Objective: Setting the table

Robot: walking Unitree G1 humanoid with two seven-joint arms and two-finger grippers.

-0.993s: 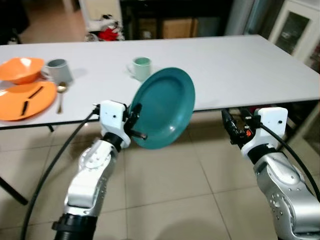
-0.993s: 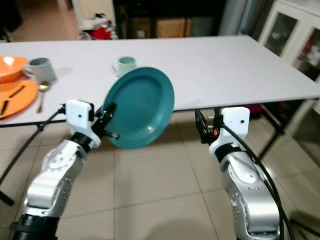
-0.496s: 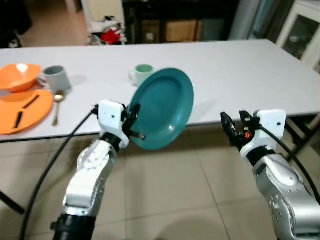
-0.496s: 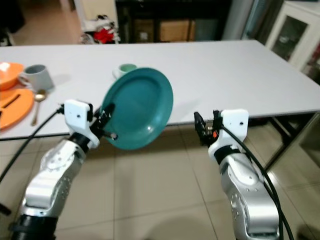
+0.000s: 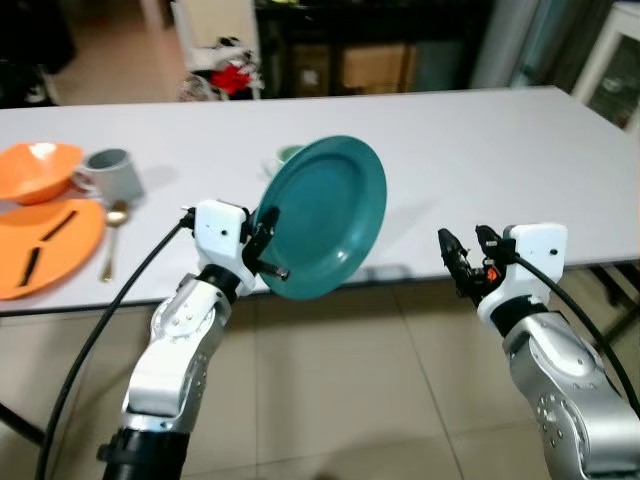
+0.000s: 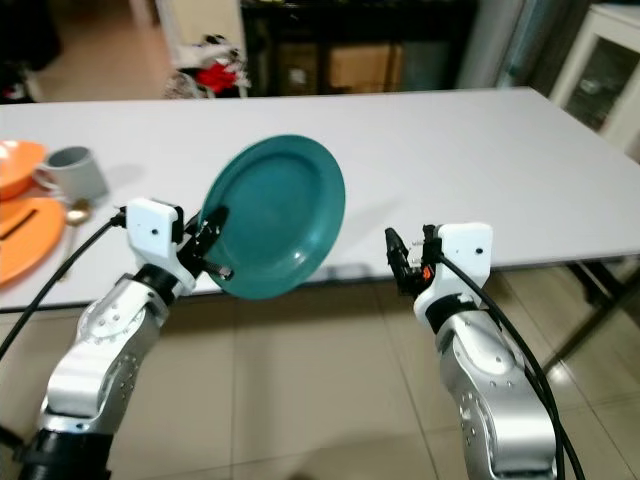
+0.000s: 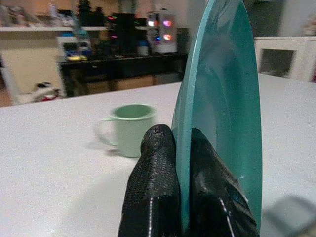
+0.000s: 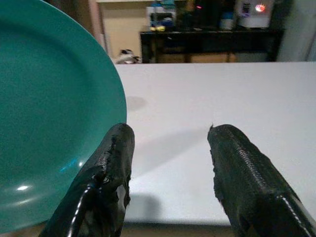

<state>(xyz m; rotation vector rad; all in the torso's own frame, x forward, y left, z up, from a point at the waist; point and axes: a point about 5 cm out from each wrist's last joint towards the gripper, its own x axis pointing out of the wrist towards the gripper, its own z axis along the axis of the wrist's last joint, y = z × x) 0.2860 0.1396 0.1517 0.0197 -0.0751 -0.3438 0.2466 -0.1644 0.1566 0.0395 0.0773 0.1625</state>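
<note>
Right now your left gripper (image 5: 268, 243) has its fingers (image 7: 153, 182) pinched tight on the lower rim of the teal plate (image 5: 325, 215), one finger on each face. You're holding the plate nearly on edge, tilted, in the air at the near edge of the white table (image 5: 470, 150), not touching the surface. Pale green mug (image 7: 129, 128) stands on the table just behind the plate. Your right gripper (image 5: 465, 262) is level with the table edge, off to the plate's right, jaws spread wide and holding nothing. Far left of the table: orange bowl (image 5: 38, 168), grey mug (image 5: 108, 172), orange plate (image 5: 45, 245) with two dark sticks on it, and a spoon (image 5: 113, 232) beside that plate.
</note>
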